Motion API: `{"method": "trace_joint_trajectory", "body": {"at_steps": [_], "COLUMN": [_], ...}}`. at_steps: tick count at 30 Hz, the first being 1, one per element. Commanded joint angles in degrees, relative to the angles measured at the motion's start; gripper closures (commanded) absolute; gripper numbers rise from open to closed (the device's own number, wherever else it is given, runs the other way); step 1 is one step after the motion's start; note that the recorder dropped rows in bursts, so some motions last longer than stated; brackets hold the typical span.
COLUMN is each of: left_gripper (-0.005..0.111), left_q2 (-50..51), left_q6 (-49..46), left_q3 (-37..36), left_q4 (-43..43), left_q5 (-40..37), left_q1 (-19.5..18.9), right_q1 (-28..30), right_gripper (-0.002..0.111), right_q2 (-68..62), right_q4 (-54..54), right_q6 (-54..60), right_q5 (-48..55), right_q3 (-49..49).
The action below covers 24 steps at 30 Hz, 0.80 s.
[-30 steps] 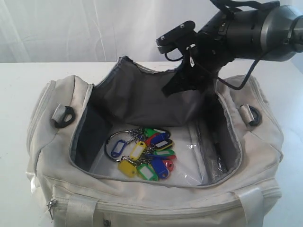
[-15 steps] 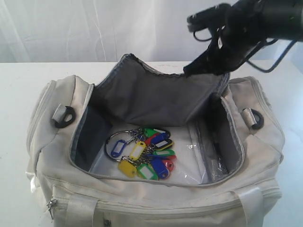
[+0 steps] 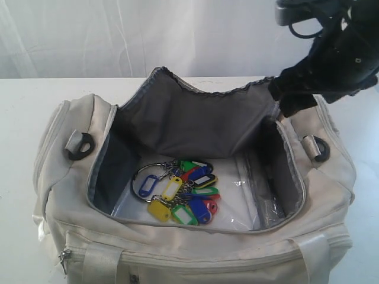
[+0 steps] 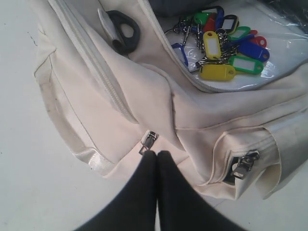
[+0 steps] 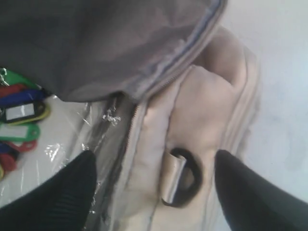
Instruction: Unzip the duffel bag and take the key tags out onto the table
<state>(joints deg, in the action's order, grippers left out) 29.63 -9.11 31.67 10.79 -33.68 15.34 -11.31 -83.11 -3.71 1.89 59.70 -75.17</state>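
Observation:
The cream duffel bag (image 3: 65, 195) lies on the white table (image 3: 18, 118) with its top unzipped and the grey-lined flap (image 3: 189, 118) standing up at the back. The key tags (image 3: 180, 192), a green, blue, red and yellow bunch on rings, rest on the bag's floor. My right gripper (image 3: 293, 97) hovers open over the bag's right end, its jaws either side of a black D-ring (image 5: 190, 178), holding nothing. My left gripper (image 4: 157, 154) is shut and empty at the bag's outer side, its tips just short of a metal zipper pull (image 4: 148, 141). The exterior view does not show it.
A second D-ring (image 3: 79, 145) sits at the bag's left end. A side pocket with its own zipper pull (image 4: 243, 163) is close to my left gripper. Clear plastic film (image 3: 254, 201) lines the bag's floor. A white curtain (image 3: 89, 35) hangs behind the table.
My right gripper has travelled right along the flap's rear edge to the bag's right end, and its jaws have come open. The flap has been spread out to the right, and the bag's right side has shifted slightly; the tags stay as they were.

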Motion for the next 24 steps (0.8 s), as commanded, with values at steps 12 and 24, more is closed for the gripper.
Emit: {"method": "trace_joint_trajectory", "body": {"at_steps": [12, 24], "left_gripper": [0.107, 0.107], "left_q2": [-0.4, -0.4], "left_q6": [0.1, -0.1], "left_q3": [-0.3, -0.3], "left_q4": [0.7, 0.7], "left_q5": [-0.7, -0.5], "left_q1": [0.1, 0.1], "right_q1": [16.7, 17.9], "right_gripper": [0.039, 0.108], "right_q2": [-1.8, -7.7], "right_q4": [11.9, 13.6], "right_q6": [11.6, 8.3], "right_q5": [-13.9, -17.9], "right_q3": [13.3, 14.7]}}
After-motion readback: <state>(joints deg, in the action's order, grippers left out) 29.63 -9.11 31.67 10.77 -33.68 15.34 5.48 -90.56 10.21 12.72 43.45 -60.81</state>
